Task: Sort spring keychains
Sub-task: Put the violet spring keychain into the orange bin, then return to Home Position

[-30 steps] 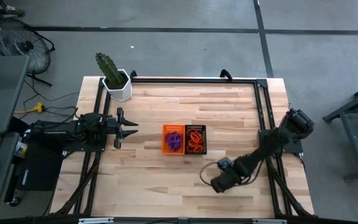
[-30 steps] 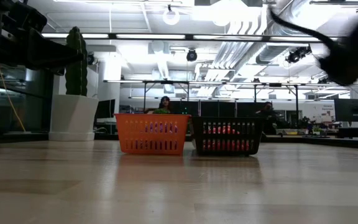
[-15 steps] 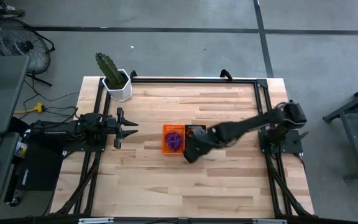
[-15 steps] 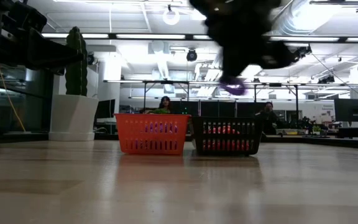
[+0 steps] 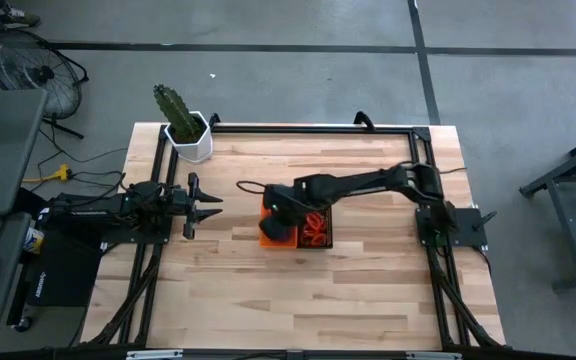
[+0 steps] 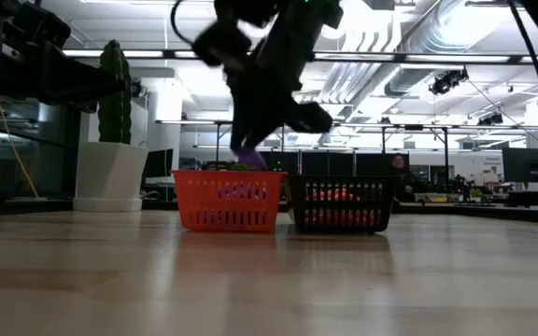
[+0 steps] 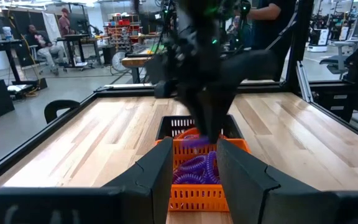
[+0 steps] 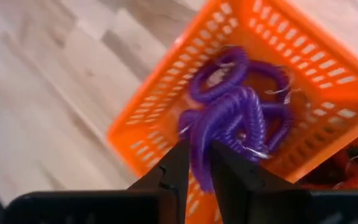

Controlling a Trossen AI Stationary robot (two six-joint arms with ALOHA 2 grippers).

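Side by side at mid-table stand an orange bin (image 5: 265, 238) and a black bin (image 5: 318, 228). My right gripper (image 5: 279, 224) hangs over the orange bin, slanting down, shut on a purple spring keychain (image 8: 199, 163). Under it, more purple spring keychains (image 8: 244, 99) lie heaped in the orange bin (image 8: 328, 87). Orange spring keychains (image 5: 314, 224) fill the black bin. In the low view the held coil (image 6: 247, 157) shows just above the orange bin's rim (image 6: 227, 175). My left gripper (image 5: 208, 205) waits open and level at the table's left side. My right gripper pinches one stretch of the purple coil (image 8: 201, 171) between its two fingers. The fingers come from above, slanting down from the table's right side. The coil hangs below the fingertips (image 6: 247, 157), just over the orange bin; whether it touches the heap inside, I cannot tell.
A cactus in a white pot (image 5: 188, 130) stands at the table's far left corner. Black frame rails (image 5: 423, 170) run along the table's edges. Bare wood lies near and far of the bins. People sit in the room beyond (image 6: 247, 157).
My right gripper has swung from the table's near right part toward the left and far side, rising and rolling as it went. It has carried the purple spring keychain past the black bin and now stands over the orange bin.
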